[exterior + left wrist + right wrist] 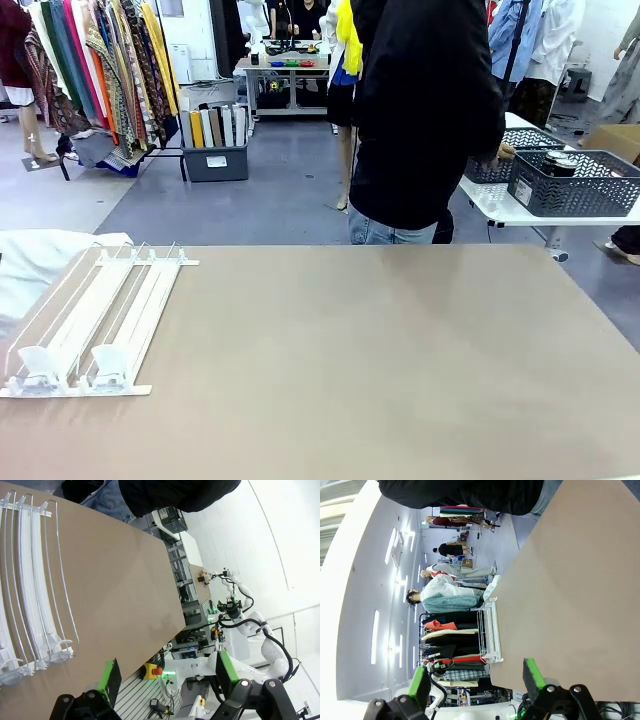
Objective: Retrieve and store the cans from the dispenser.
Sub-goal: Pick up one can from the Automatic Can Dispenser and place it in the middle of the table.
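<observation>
White wire dispenser lying flat at the counter's left edge, low end with two clear stoppers toward the near edge, high end toward the far edge; lanes bare. Resting against the dispenser's far-left side, a white cloth at the counter's far-left corner. Standing at the counter's far edge, turned away, a person in a black top and jeans, reaching toward a side table beyond the far-right corner. On that side table, a dark mesh basket with a silver-topped can inside, and a second mesh basket just behind it near the person's hand; which drink the can is, too small to tell. In the left wrist view, left end effector hanging above the counter's edge with green-padded fingers spread wide and nothing between them, dispenser rails curving along the frame's left side. In the right wrist view, right end effector likewise with fingers well apart and nothing between them, held off the counter's edge, the dispenser seen small at the opposite edge of the counter.
</observation>
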Controlling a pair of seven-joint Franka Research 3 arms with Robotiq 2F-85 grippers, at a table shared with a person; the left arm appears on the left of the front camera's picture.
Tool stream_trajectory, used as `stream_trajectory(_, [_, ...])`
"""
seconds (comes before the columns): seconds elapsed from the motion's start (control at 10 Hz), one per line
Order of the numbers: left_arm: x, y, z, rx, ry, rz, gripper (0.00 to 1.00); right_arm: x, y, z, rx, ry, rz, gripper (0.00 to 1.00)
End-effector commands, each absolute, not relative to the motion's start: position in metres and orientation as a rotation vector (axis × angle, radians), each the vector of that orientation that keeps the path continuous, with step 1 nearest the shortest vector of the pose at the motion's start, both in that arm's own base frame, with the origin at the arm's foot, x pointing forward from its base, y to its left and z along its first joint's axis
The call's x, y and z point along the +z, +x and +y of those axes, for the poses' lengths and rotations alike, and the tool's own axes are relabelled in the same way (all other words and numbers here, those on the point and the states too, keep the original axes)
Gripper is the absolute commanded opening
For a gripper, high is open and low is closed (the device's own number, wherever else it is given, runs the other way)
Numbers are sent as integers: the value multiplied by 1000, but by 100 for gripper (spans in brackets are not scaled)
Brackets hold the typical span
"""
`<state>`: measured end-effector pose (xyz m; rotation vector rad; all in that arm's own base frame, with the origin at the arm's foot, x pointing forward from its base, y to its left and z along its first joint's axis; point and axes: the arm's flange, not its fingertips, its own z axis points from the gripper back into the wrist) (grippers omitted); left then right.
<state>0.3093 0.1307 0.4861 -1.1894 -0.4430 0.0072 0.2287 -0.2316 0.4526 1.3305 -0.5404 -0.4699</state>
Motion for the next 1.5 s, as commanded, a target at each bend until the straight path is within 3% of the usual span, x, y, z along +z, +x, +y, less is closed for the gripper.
stream_trajectory(0.0, [487,310,129,5,-1207,-458,100,453,225,-232,-450,1322,-533,100])
stream_trajectory(1.4, [487,310,129,5,-1207,-458,100,453,225,-232,-450,1322,-533,100])
